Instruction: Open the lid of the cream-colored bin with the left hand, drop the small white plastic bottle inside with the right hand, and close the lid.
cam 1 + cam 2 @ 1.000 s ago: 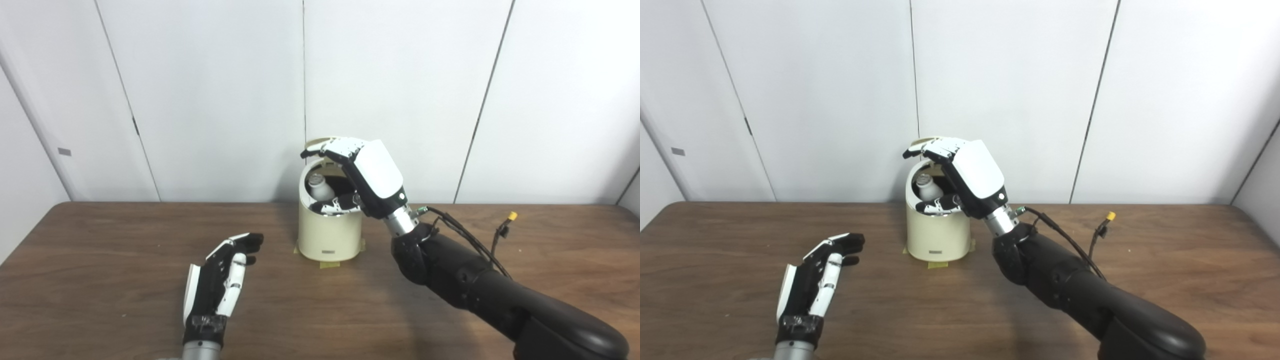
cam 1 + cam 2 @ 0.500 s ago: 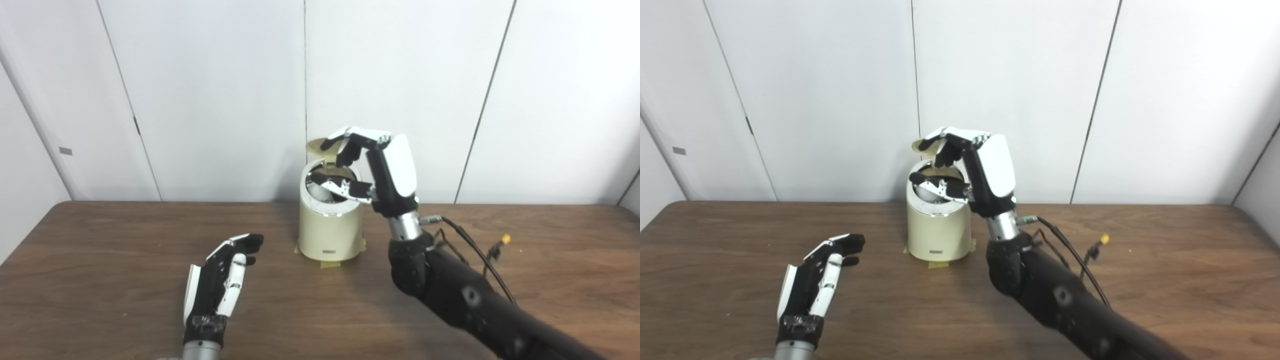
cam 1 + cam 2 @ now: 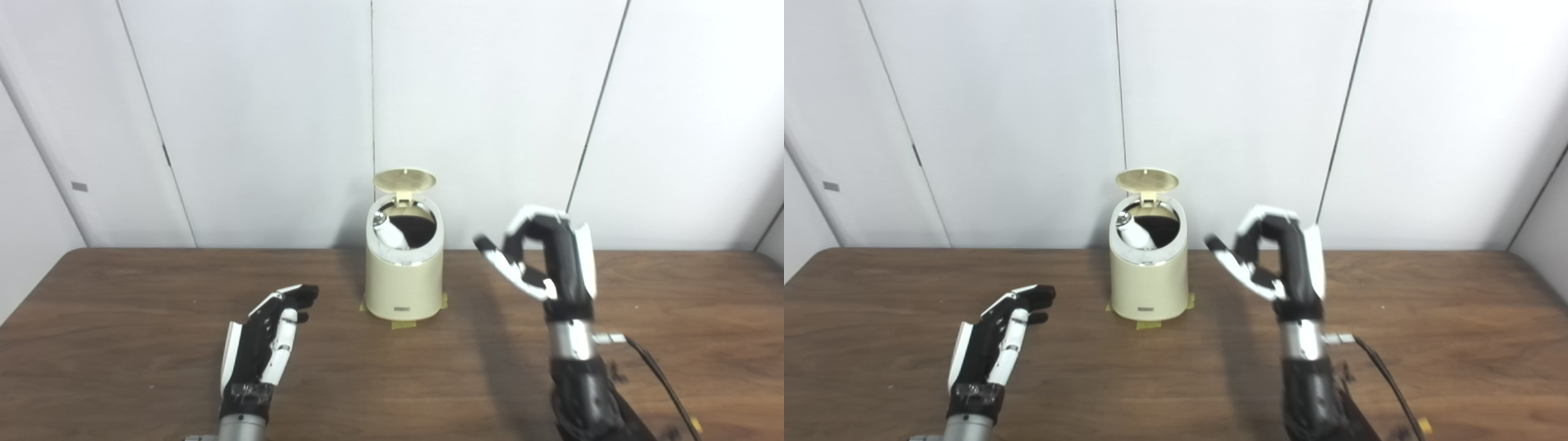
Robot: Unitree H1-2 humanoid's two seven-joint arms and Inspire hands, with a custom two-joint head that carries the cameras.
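Left eye view shows the bin (image 3: 404, 275) at 12 o'clock on the worktop (image 3: 122, 343), lid (image 3: 404, 180) upright, bottle (image 3: 388, 234) inside; right hand (image 3: 545, 263) raised empty at 3 o'clock with fingers apart, left hand (image 3: 266, 340) empty with fingers partly curled at 8 o'clock

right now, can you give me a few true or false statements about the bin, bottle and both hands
1. The lid of the cream-colored bin stands open. True.
2. The small white plastic bottle lies on the table beside the bin. False: it sits inside the bin's opening.
3. The right hand is raised to the right of the bin, holding nothing. True.
4. The left hand is gripping the lid. False: it is low over the table, apart from the bin, fingers partly curled.
5. Yellow tape shows at the bin's base. True.
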